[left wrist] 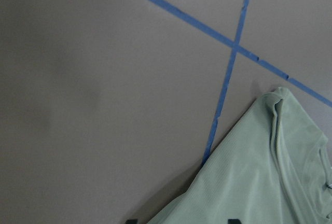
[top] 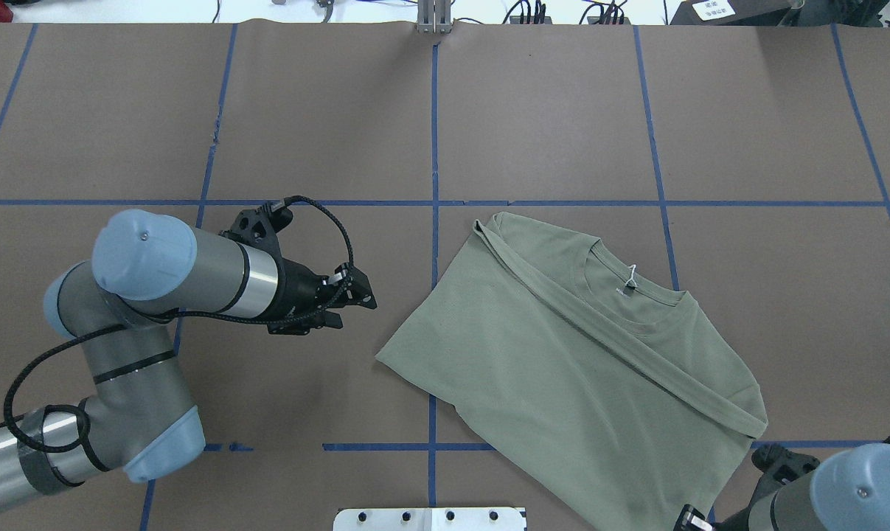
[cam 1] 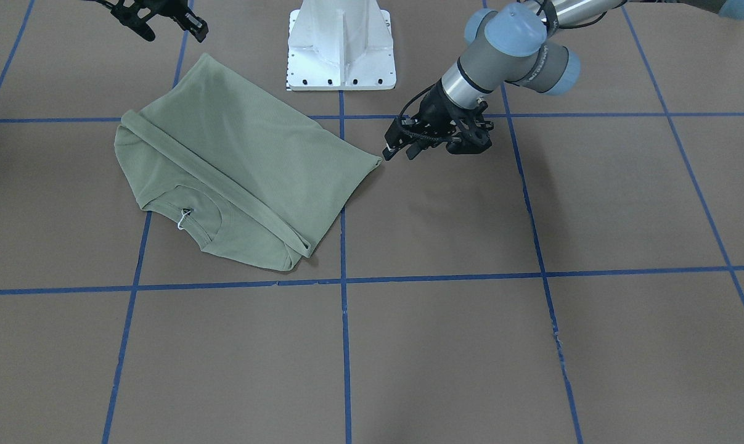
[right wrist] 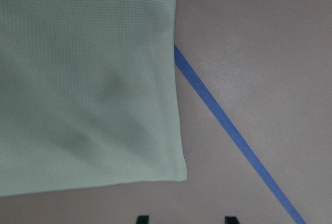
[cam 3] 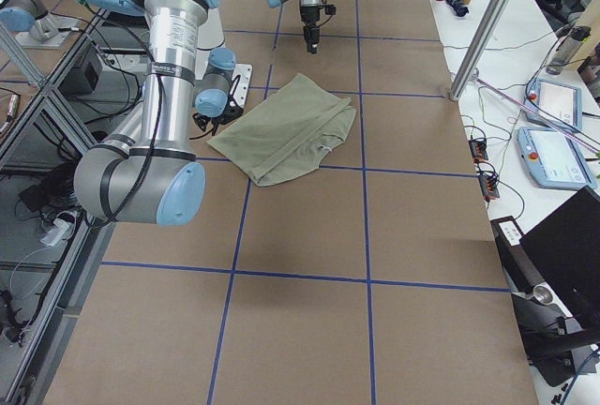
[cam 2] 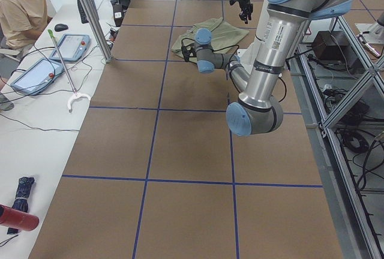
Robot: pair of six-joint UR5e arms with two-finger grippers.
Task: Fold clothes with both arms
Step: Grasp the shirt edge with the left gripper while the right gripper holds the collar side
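**Front-facing view:** shirt [cam 1: 242, 160], folded, lying flat on the worktop [cam 1: 532, 345] in its right half, near the robot-side edge. Long axis diagonal, collar toward the operators' edge. Left end effector [cam 1: 401, 151] just beside the shirt's pointed corner, apart, empty. Right end effector [cam 1: 171, 29] by the robot-side edge.

**Overhead view:** sleeve band [top: 621, 332] runs along the long axis toward the near right corner.

**Right wrist view:** end effector apart, empty, over the shirt's corner.

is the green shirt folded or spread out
Partly folded: the shirt lies flat with a sleeve folded diagonally across it below the collar.
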